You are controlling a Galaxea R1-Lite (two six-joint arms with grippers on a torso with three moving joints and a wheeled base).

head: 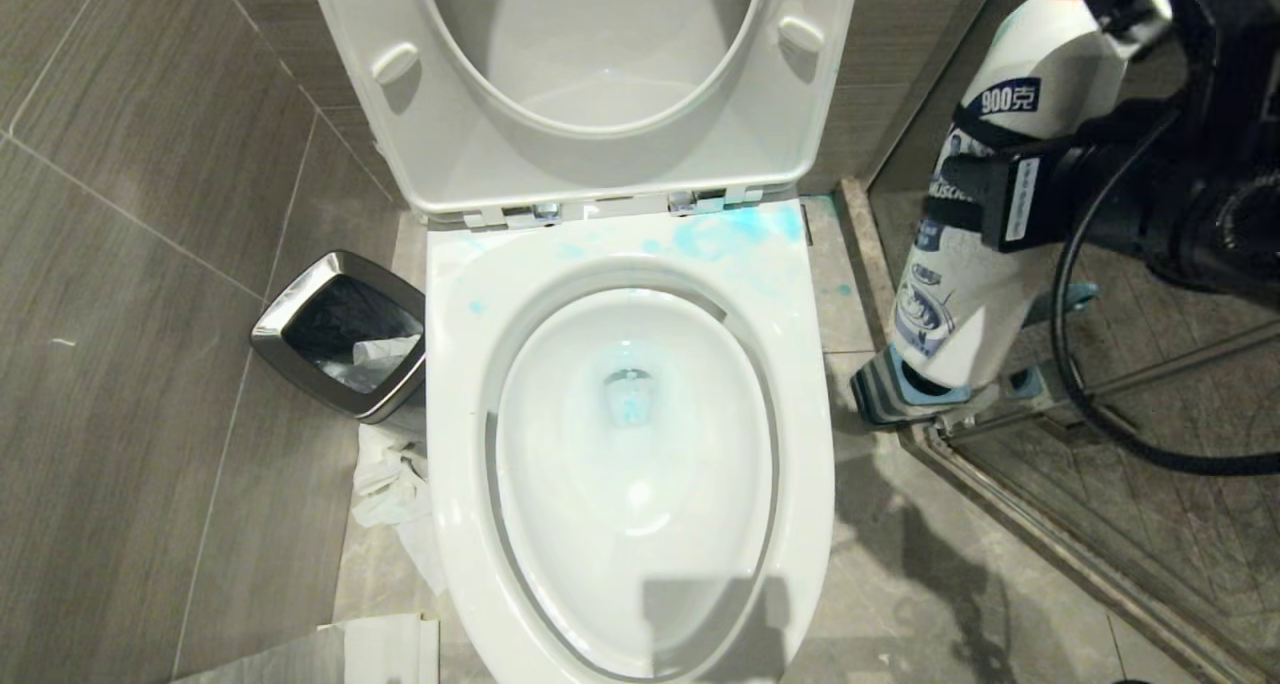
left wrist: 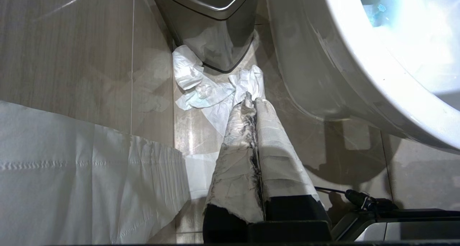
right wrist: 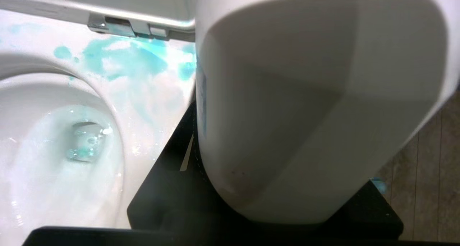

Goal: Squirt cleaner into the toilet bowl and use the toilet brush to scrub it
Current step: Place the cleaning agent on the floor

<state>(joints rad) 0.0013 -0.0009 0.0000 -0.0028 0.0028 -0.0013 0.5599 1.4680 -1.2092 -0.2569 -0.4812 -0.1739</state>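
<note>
head view: my right gripper (head: 985,209) is clamped around the middle of the white cleaner bottle (head: 985,264), holding it up off to the right of the toilet bowl (head: 630,444). the bottle is roughly upright, leaning a little. below it on the floor sits a blue-grey holder (head: 905,389), by the glass door frame (head: 1050,534). the seat (head: 600,74) is up. blue cleaner (head: 735,229) is smeared on the rim behind the bowl opening, with more at the drain (head: 630,394). on the bowl's far side from the gripper are the steel bin (head: 340,334) and crumpled tissue (head: 395,484).

left wrist view: my left gripper (left wrist: 251,102) has its tape-wrapped fingers (left wrist: 237,159) pressed together, gripping nothing, pointing down at the floor. tissue (left wrist: 205,91) lies just past the tips, the bin (left wrist: 212,23) beyond that, the bowl's outer wall (left wrist: 323,77) alongside.

right wrist view: the bottle (right wrist: 316,105) fills the space between the jaws. beside it i see the bowl (right wrist: 54,159) and blue smear (right wrist: 125,57) on the rim.
</note>
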